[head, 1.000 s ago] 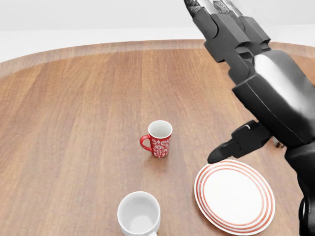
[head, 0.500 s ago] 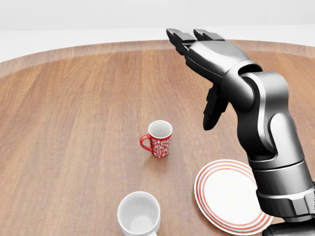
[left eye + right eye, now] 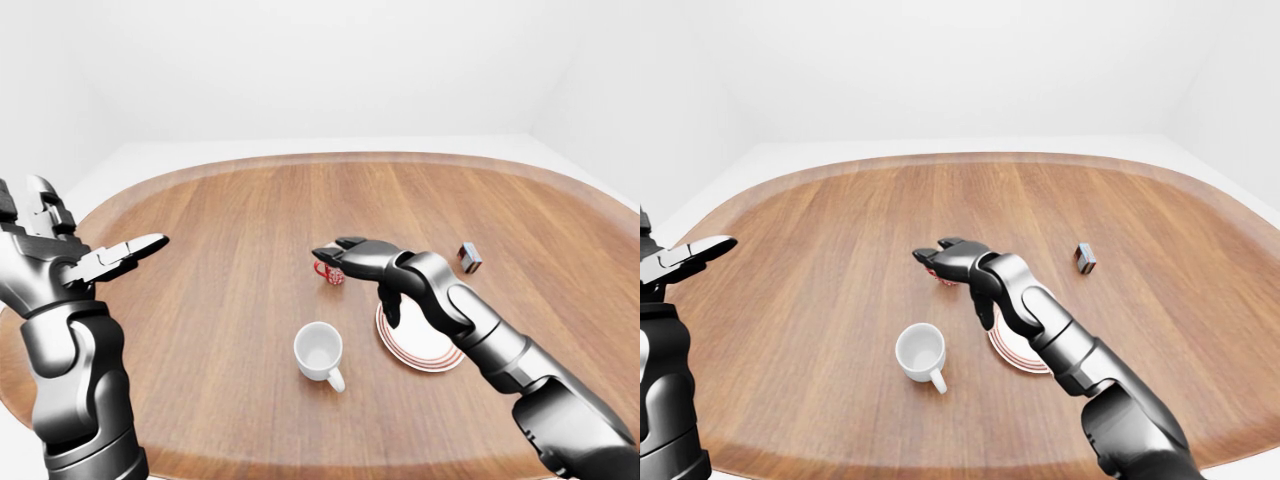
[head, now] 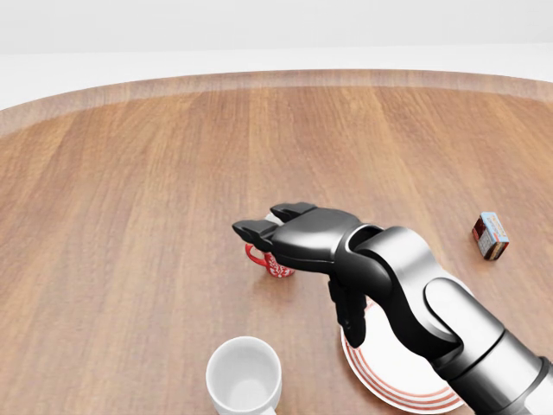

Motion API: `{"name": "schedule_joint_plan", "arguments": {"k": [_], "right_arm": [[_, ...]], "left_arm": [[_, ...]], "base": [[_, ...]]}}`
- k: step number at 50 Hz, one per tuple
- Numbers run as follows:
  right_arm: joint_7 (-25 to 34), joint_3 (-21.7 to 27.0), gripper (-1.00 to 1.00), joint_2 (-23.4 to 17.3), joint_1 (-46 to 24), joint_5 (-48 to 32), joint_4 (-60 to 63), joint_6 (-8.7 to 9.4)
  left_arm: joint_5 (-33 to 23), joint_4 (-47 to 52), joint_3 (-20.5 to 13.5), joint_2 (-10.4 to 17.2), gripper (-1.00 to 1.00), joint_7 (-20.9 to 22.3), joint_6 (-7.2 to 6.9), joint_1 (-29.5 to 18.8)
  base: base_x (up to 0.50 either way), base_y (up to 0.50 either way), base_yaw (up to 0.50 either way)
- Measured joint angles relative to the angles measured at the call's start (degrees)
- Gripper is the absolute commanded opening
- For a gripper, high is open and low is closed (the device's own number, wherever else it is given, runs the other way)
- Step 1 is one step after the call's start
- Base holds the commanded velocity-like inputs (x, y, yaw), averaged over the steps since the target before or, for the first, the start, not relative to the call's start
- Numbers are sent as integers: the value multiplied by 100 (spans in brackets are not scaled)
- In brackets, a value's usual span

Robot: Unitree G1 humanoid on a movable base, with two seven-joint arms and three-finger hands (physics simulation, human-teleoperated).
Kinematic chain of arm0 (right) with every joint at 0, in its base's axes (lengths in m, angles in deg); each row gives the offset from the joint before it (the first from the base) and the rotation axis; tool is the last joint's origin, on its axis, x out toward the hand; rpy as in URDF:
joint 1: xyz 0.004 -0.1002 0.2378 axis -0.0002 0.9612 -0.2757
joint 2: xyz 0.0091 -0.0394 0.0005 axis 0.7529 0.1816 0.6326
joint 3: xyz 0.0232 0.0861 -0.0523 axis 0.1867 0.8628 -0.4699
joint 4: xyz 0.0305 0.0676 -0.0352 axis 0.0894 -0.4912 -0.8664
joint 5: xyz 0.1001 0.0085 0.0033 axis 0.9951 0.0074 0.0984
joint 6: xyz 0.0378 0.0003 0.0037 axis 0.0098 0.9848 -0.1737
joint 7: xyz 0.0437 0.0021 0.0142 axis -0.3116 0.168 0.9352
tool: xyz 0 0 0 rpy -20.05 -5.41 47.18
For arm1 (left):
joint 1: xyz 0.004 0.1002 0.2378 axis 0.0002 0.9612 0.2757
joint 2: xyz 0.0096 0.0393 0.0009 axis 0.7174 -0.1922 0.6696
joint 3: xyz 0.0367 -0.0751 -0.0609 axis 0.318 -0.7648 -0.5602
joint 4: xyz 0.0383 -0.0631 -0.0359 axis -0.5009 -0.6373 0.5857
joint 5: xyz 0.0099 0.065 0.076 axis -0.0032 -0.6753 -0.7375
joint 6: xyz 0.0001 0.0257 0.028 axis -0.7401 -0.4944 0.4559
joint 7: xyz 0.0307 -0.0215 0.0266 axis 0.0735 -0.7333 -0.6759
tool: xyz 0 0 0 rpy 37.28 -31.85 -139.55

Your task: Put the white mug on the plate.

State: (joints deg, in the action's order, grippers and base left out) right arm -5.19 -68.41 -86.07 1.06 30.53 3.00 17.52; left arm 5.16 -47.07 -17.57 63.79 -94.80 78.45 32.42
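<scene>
The white mug (image 4: pixel 244 376) stands upright on the wooden table, at the bottom of the head view, handle toward the bottom right (image 3: pixel 319 350). The red-rimmed white plate (image 4: pixel 389 387) lies to its right, partly hidden by my right forearm. My right hand (image 4: pixel 302 259) is open with fingers stretched left, hovering over the red patterned mug (image 4: pixel 266 262), above the white mug and apart from it. My left hand (image 3: pixel 100 255) is open and empty, raised at the far left of the left-eye view.
A small red, white and blue box (image 4: pixel 490 235) lies on the table to the right of the plate. The round table's rim (image 4: pixel 259 79) curves across the top of the head view.
My right hand has come down from high at the upper right and swung left, now low over the red mug. The small box has come into view. The mugs and plate have not moved.
</scene>
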Motion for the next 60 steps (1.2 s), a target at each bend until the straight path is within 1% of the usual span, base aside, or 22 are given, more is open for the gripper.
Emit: {"name": "schedule_joint_plan", "arguments": {"k": [8,16,29,41,53,60], "right_arm": [[0,-480,100,59,264,78,161,0],[0,-721,100,267,232,63,16,0],[0,-667,100,1013,65,-346,-722,0],[0,-648,100,1496,-54,-604,-1115,0],[0,-691,100,1759,-27,-788,-1258,0],[0,-757,100,1777,1,-789,-1255,0]], "left_arm": [[-11,-20,10,-4,100,5,0,-4],[-14,-25,19,-7,100,5,0,-10],[-8,-25,25,-8,100,8,0,-13],[-6,5,23,-18,100,13,0,1],[-19,-9,34,-32,100,25,0,9],[-34,-35,46,-40,100,32,0,11]], "base": [[0,0,0],[0,0,0],[0,0,0],[0,0,0],[0,0,0],[0,0,0]]}}
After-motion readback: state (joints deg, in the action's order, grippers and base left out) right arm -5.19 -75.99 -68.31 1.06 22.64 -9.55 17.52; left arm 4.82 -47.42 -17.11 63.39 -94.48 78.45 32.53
